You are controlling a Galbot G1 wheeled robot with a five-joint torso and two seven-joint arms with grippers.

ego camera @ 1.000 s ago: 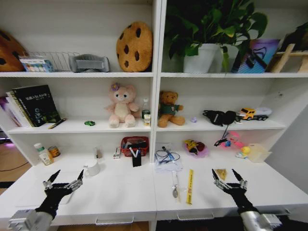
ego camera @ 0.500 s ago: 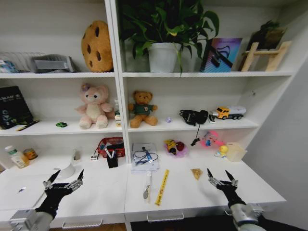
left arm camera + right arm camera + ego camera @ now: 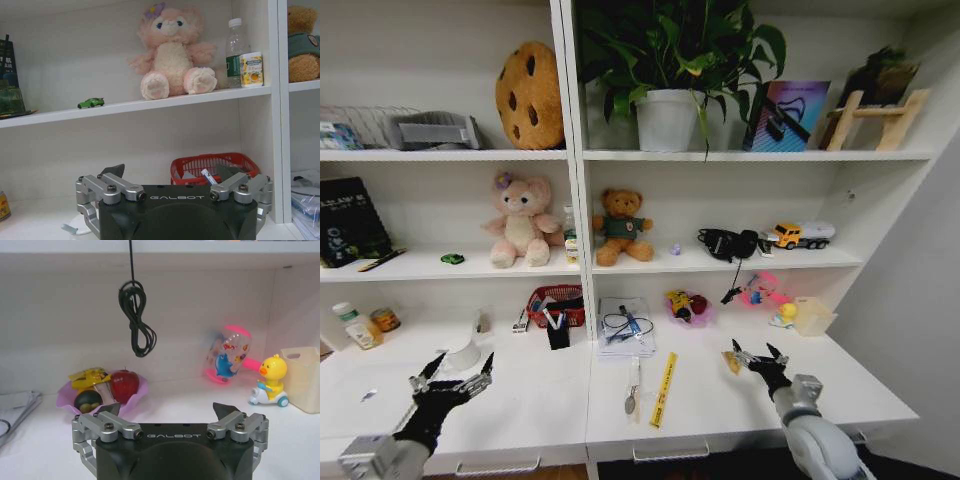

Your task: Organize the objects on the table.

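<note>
While both arms hover over the long white table [image 3: 530,400], nothing has been picked up, so the work looks to be at the approach stage. The right gripper [image 3: 752,355] hangs with its fingers spread wide and empty, just beside a small tan object [image 3: 729,361] lying on the tabletop. From its wrist camera, a pink dish of toy fruit [image 3: 102,390], a pink toy hammer [image 3: 227,356] and a yellow duck toy [image 3: 270,380] stand ahead of it against the back wall. The left gripper [image 3: 450,377] also stands wide open and empty, near a white cup [image 3: 461,354].

Of the clutter to be tidied, a tiny green toy car [image 3: 452,259] sits on the shelf beside the pink plush bear [image 3: 520,220], and a small green-capped bottle [image 3: 348,327] stands at the far left of the table. A yellow ruler [image 3: 663,389] and a spoon [image 3: 632,392] lie near the middle.

The next move probably calls for lowering the right gripper over the tan object and closing on it. Bare tabletop lies around that gripper, but the front edge is close behind it and the shelf overhangs the back of the table.
</note>
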